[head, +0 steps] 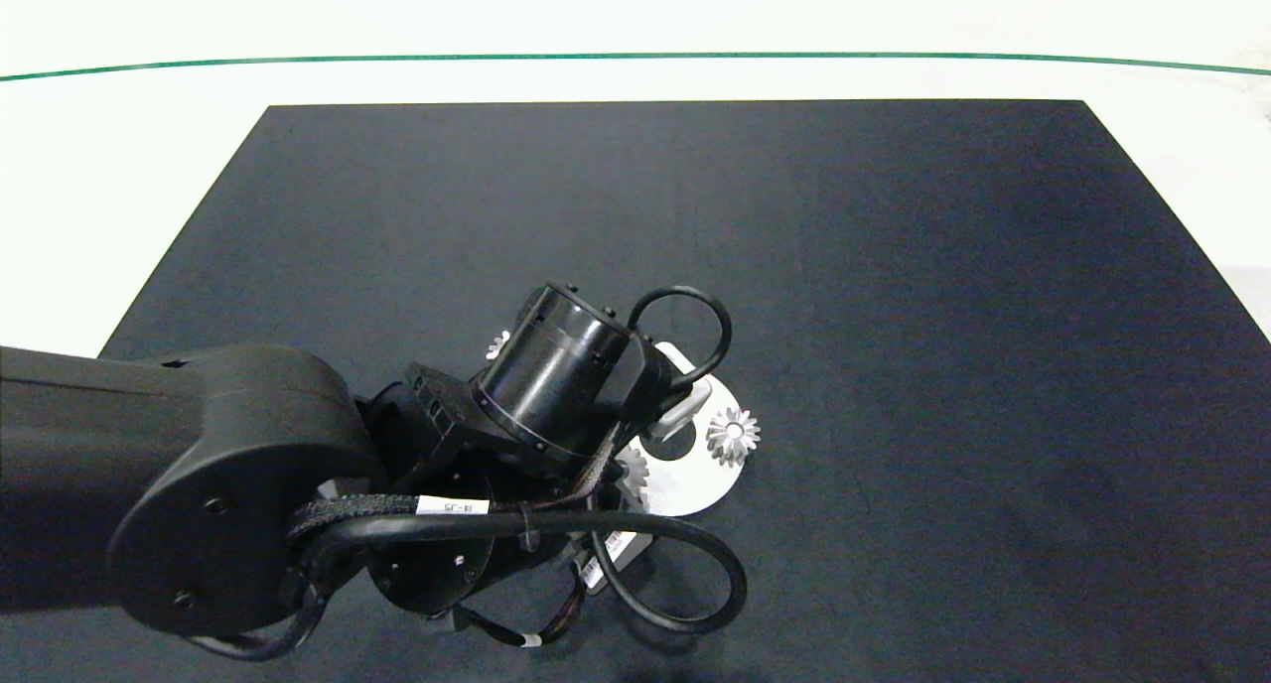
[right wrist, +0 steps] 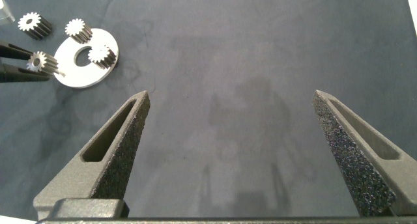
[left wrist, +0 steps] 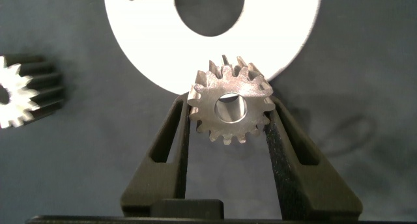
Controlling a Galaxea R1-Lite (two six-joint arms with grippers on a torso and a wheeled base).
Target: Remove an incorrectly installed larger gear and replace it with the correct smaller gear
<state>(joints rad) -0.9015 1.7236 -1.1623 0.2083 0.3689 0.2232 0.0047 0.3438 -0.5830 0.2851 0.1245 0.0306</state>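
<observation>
The smaller gear [left wrist: 229, 129], a silver spur gear with short blunt straight teeth and a round bore, is clamped by its toothed rim between the two fingers of the left gripper [left wrist: 229, 101]. It is held off the table at the near edge of a white disc [left wrist: 287, 42]. The larger gear [left wrist: 19, 94], silver with pointed star-like teeth, lies tipped on its side on the table [left wrist: 78, 159], off the disc to its far left.

Bright overhead light glares off the white disc [left wrist: 156, 55], floor overexposed, soft shadows on the dark mat [head: 894, 266]
</observation>
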